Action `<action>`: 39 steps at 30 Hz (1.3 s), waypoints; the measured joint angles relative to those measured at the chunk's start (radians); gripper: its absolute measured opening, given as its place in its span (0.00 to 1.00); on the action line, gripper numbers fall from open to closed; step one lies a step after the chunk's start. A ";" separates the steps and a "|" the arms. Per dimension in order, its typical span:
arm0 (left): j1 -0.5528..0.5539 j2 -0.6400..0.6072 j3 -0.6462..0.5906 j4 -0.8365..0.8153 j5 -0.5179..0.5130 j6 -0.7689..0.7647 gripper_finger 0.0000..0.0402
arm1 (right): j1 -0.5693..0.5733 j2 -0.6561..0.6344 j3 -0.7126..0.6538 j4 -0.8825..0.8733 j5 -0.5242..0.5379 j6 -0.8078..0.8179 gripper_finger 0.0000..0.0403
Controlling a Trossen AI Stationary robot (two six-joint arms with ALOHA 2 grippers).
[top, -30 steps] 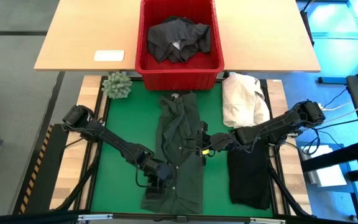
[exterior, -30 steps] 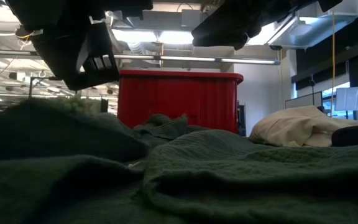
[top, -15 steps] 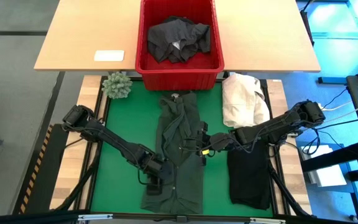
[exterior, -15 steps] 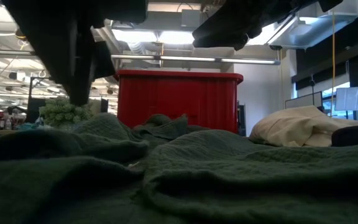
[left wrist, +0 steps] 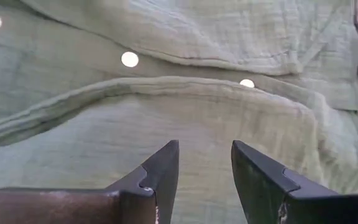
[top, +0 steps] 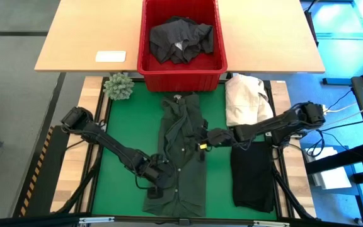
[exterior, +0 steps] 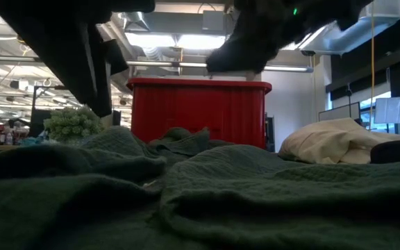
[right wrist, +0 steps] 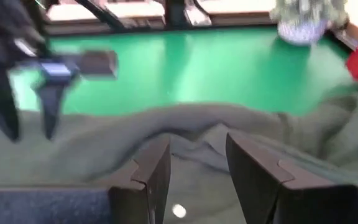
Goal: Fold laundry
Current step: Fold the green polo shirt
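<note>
left gripper (top: pixel 161 176): slid outward along the green shirt (top: pixel 183 148), jaws apart, empty
right gripper (top: pixel 201 140): moved up-shirt, jaws apart
meaning: lining up the next fold

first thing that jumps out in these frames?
The dark green shirt spread lengthwise down the middle of the green mat, with the left gripper at its lower left edge and the right gripper at its right edge, both open just above the cloth. Behind it sits the red basket holding a dark garment; a cream-white cloth heap lies to the right.
</note>
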 joint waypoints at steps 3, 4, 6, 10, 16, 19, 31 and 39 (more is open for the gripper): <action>0.001 -0.035 -0.072 0.048 -0.013 -0.027 0.33 | -0.050 0.039 0.013 0.006 -0.033 0.001 0.39; 0.001 -0.049 -0.103 0.068 -0.017 -0.041 0.32 | -0.066 0.052 0.019 0.006 -0.042 0.001 0.39; 0.007 -0.081 -0.170 0.134 -0.022 -0.084 0.30 | -0.097 0.089 0.047 0.010 -0.065 -0.003 0.39; 0.025 -0.114 -0.310 0.280 -0.027 -0.186 0.27 | -0.152 0.179 0.126 0.012 -0.116 -0.040 0.39; 0.046 -0.119 -0.428 0.353 -0.029 -0.298 0.23 | -0.217 0.349 0.302 -0.075 -0.150 -0.086 0.39; 0.045 -0.120 -0.436 0.359 -0.029 -0.309 0.22 | -0.241 0.428 0.397 -0.154 -0.152 -0.096 0.39; -0.002 -0.123 -0.433 0.300 0.053 -0.354 0.21 | -0.247 0.503 0.532 -0.549 -0.273 -0.172 0.31; -0.024 -0.121 -0.435 0.288 0.102 -0.373 0.21 | -0.204 0.466 0.532 -0.708 -0.346 -0.198 0.16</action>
